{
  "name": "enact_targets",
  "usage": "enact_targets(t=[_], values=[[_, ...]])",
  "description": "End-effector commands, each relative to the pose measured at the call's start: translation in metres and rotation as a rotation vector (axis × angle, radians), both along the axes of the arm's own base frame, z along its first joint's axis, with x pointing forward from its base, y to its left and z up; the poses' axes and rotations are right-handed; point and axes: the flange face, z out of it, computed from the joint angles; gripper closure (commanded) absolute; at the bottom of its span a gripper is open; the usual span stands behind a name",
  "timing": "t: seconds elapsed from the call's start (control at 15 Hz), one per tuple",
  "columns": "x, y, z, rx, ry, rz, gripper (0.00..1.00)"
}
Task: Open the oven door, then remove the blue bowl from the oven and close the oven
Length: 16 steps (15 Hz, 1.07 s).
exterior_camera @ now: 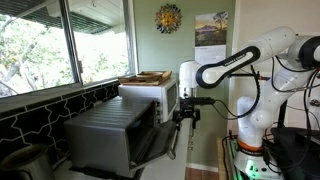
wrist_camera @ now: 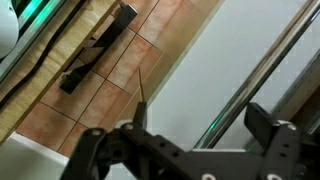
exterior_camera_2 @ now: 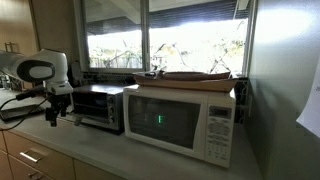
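Note:
The silver-grey oven stands on the counter in both exterior views. Its door faces the arm and is partway open, tilted well out at the top. In the wrist view the pale countertop fills much of the right side, and the door's metal handle bar runs diagonally across it. My gripper is open, with one finger on each side of the bar and not closed on it. The gripper also shows in both exterior views, just in front of the door. The blue bowl is out of view.
A white microwave stands beside the oven with a flat wooden tray on top. Windows run behind the counter. The wrist view shows the wooden counter edge and tiled floor below. The robot base stands to the side.

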Motion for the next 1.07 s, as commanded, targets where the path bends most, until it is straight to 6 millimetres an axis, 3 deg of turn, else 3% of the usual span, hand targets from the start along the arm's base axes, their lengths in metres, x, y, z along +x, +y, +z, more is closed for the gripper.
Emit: enact_targets(t=[0.0,0.2,0.53,0.93,1.0], values=[[-0.008,-0.009,-0.004,-0.021,0.072,0.030,0.00],[-0.012,-0.013,-0.010,-0.042,0.109,0.012,0.00],[-0.009,-0.020,0.000,-0.020,0.046,-0.032,0.00],[0.020,-0.017,0.024,0.112,-0.174,-0.179,0.00],[0.014,-0.018,0.023,0.065,-0.124,-0.126,0.00]])
